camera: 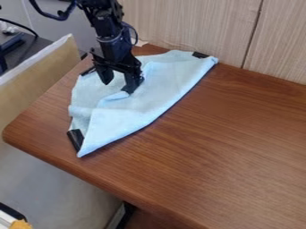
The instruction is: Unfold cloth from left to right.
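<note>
The gripper (118, 85) hangs over the upper left part of the light blue cloth (149, 100), its two fingers apart. Its right fingertip is down at a raised crease in the cloth; whether they touch I cannot tell. Roughly triangular in outline, the cloth has a long folded edge running from the lower left up to the upper right, with wrinkles near its middle. Dark pieces show at its corners: one at the lower left (76, 139), one at the upper right (200, 55) and one at the upper left (88, 71), partly behind the gripper.
The brown wooden table (233, 143) extends right and toward the front, with a rounded corner at the left. A wood-grain wall panel (185, 27) borders its back edge. Beyond the left edge stands a tan board (36, 80) with a pale top edge.
</note>
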